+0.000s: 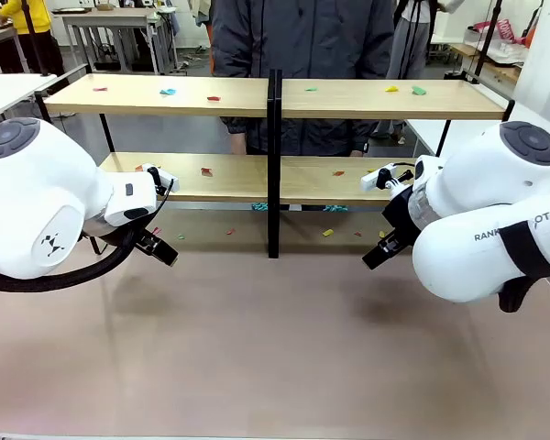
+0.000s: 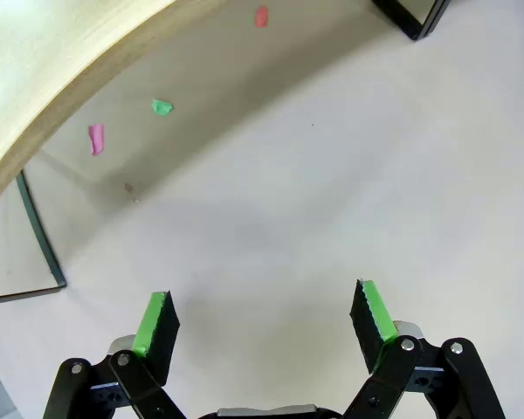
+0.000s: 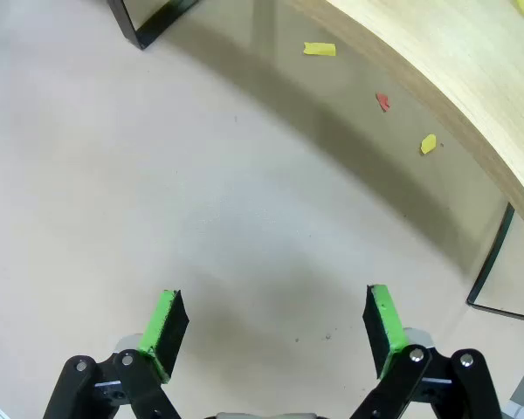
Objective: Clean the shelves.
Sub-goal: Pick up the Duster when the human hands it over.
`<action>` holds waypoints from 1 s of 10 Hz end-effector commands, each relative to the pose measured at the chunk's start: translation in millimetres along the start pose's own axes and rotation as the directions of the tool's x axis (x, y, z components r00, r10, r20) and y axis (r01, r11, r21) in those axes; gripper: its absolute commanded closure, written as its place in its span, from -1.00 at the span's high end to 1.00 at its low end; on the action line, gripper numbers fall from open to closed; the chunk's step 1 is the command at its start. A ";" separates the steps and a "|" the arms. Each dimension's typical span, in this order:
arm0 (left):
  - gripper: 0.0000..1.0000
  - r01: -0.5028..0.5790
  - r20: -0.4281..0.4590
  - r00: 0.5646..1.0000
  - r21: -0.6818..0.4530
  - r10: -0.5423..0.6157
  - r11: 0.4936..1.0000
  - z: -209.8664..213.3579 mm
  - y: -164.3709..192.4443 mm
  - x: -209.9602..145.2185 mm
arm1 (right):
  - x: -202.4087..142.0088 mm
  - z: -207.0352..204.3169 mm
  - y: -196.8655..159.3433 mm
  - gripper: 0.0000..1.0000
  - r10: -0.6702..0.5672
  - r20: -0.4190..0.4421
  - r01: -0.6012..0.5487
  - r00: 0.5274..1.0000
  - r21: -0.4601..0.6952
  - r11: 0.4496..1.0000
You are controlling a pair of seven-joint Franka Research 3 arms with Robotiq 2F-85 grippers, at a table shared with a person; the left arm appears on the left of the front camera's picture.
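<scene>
Noting positions, left to right.

The left gripper [image 1: 162, 250] hangs low over the worktop [image 1: 275, 348] near its left edge, just in front of the shelves [image 1: 128, 95]. Its fingers [image 2: 155, 319] are released, spread wide, with nothing between them. Ahead of it, on the worktop under the rack, lie a pink scrap [image 2: 96, 138] and a green scrap [image 2: 162, 107].

The shelves stand along the far edge of the worktop and reach almost from its left edge to its right edge. A person [image 1: 302, 37] stands behind the middle. Left of the centre divider [image 1: 273, 165], the upper board [image 1: 348, 99] carries a teal scrap [image 1: 168, 92] and two small red bits. The lower board [image 1: 238, 179] carries one red bit. Right of the divider, a yellow scrap [image 1: 391, 89] lies near the upper board's right end with another bit beside it.

The right gripper [image 1: 382, 249] hangs low near the worktop's right edge with its fingers also released and empty. A red scrap [image 3: 382, 101] lies on the worktop ahead of it, below the board's front edge.

Handling, as judged:
- The rack looks stiff and broad, and probably too wide for one gripper to shift, so it should stay where it stands.
- If it needs steadying, a thin frame post is a better hold than a board edge.
- The scraps look paper-thin, light and flat, so they are likely to slide.
- They are best pinched at a raised corner.
- The upper board can be reached from above, the lower board only from the front.
</scene>
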State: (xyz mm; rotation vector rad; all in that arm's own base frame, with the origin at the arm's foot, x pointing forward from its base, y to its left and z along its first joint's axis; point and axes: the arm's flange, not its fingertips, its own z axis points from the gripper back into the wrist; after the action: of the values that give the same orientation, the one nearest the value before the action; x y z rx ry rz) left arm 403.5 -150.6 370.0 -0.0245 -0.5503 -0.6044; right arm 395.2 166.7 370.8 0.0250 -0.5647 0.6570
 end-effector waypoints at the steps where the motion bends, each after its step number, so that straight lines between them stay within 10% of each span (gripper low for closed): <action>1: 1.00 0.001 0.000 1.000 0.000 -0.001 1.000 0.1 -0.1 0.1 | 0.1 0.1 -0.1 1.00 -0.001 0.001 0.001 1.000 0.000 1.000; 6: 1.00 0.000 0.000 1.000 0.000 0.000 1.000 0.0 0.0 0.0 | 3.5 10.1 -0.1 1.00 0.035 -0.039 -0.036 0.999 -0.026 0.999; 10: 1.00 0.201 0.177 0.969 -0.143 -0.175 0.969 160.1 21.3 -29.7 | -29.4 159.1 -78.7 1.00 0.038 0.047 -0.042 0.998 0.069 0.997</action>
State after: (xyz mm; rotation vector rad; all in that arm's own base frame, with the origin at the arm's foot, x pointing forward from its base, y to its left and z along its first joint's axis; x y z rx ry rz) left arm 371.3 -136.8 476.5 -0.1388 -0.6588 -0.7660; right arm 372.6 97.7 472.2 0.0600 -0.5843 0.6858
